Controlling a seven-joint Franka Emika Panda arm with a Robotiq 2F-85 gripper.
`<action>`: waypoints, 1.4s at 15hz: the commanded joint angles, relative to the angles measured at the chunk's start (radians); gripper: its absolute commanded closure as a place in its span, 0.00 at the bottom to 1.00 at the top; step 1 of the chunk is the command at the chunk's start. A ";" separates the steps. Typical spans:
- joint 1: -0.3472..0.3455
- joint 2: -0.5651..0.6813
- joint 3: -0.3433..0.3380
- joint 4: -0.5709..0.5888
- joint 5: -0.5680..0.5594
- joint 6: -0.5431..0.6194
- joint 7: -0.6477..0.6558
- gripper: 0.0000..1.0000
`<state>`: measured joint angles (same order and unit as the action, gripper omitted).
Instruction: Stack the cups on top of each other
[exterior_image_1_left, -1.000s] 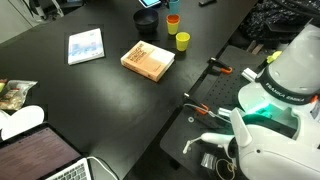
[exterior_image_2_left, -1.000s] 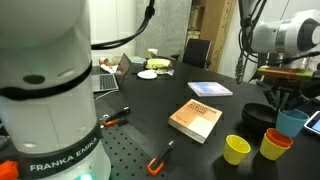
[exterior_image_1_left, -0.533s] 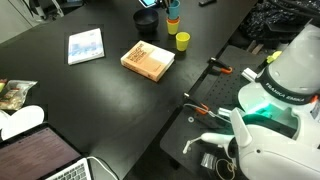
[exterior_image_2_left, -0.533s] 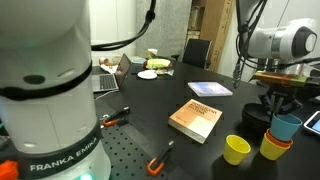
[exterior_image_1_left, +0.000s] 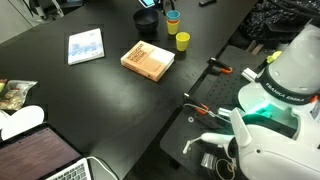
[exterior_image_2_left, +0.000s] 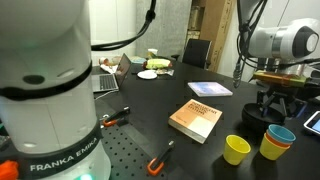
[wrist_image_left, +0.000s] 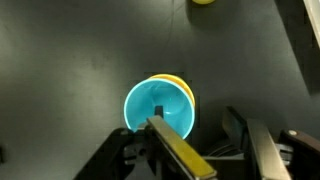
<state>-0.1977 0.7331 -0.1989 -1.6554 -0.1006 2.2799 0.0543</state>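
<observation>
A blue cup (exterior_image_2_left: 283, 134) sits nested in an orange cup, which sits in a yellow cup (exterior_image_2_left: 272, 150), forming one stack (exterior_image_1_left: 172, 21). In the wrist view the blue cup (wrist_image_left: 158, 108) lies below me with a yellow rim (wrist_image_left: 181, 87) showing behind it. A separate yellow cup (exterior_image_2_left: 236, 149) (exterior_image_1_left: 182, 41) stands alone beside the stack; its edge (wrist_image_left: 203, 2) shows at the top of the wrist view. My gripper (exterior_image_2_left: 275, 106) (wrist_image_left: 205, 145) hangs just above the stack, jaws apart and holding nothing. One finger (wrist_image_left: 178, 155) overlaps the blue cup's near rim in the wrist view.
A dark round dish (exterior_image_1_left: 147, 20) (exterior_image_2_left: 258, 118) sits right beside the stack. A tan book (exterior_image_1_left: 148, 59) (exterior_image_2_left: 196, 120) lies mid-table, a blue-white book (exterior_image_1_left: 85, 46) farther off. Orange-handled tools (exterior_image_1_left: 218, 68) (exterior_image_2_left: 160, 158) lie near the robot base; a laptop (exterior_image_1_left: 50, 160) stands at the table corner.
The jaws have opened and let go of the blue cup, which has dropped from the gripper into the orange cup. The arm has barely moved.
</observation>
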 joint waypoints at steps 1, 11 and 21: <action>0.000 -0.089 0.014 -0.079 0.032 -0.053 0.003 0.04; 0.050 -0.352 0.058 -0.452 0.124 -0.032 0.070 0.00; 0.070 -0.320 0.029 -0.630 0.112 0.321 0.140 0.00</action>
<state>-0.1296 0.4029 -0.1526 -2.2538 0.0083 2.5106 0.1815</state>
